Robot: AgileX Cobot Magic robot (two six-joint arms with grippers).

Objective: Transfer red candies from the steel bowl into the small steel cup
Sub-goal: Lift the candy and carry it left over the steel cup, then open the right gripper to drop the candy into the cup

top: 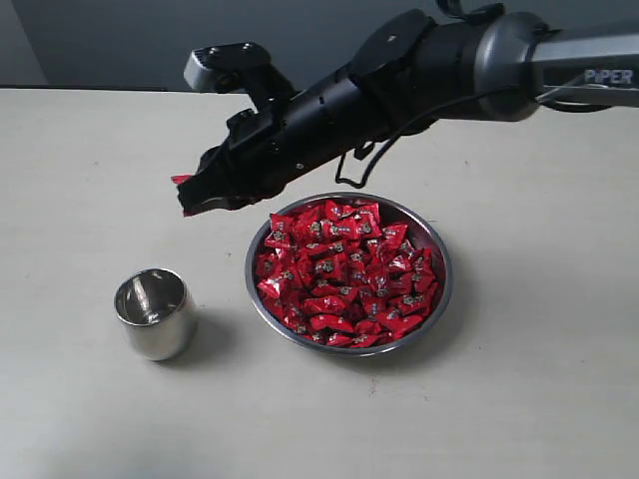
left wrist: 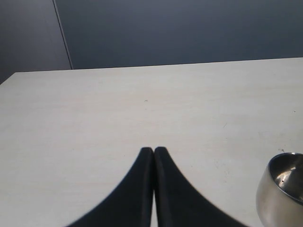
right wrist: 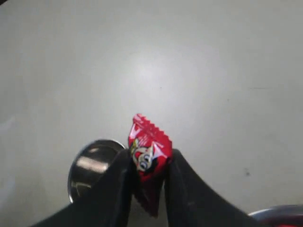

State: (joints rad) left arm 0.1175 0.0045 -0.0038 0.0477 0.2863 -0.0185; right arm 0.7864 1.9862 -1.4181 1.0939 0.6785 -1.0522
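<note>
Here, the steel bowl (top: 441, 261) is wide, shallow and round, with a thin shiny rim, and it stands on a pale matte table (top: 80, 200). It is filled with the red candies (top: 344, 271). They are small glossy, crinkled wrappers in pillow and triangle shapes, each with a little white and dark print. The small steel cup (top: 153, 311) is a rounded polished tumbler with a mirror-like inside. It stands upright near the bowl, apart from it.

The right claw (top: 192, 198) is black and matte. It hangs in the air just outside the bowl's rim, on the side where the cup is. Its two fingers are clamped on one red candy (right wrist: 149, 150), and the toothed edge of the wrapper sticks out beyond the fingertips. The left claw (left wrist: 154, 152) has smooth dark tapered fingers pressed together, over the table.
</note>
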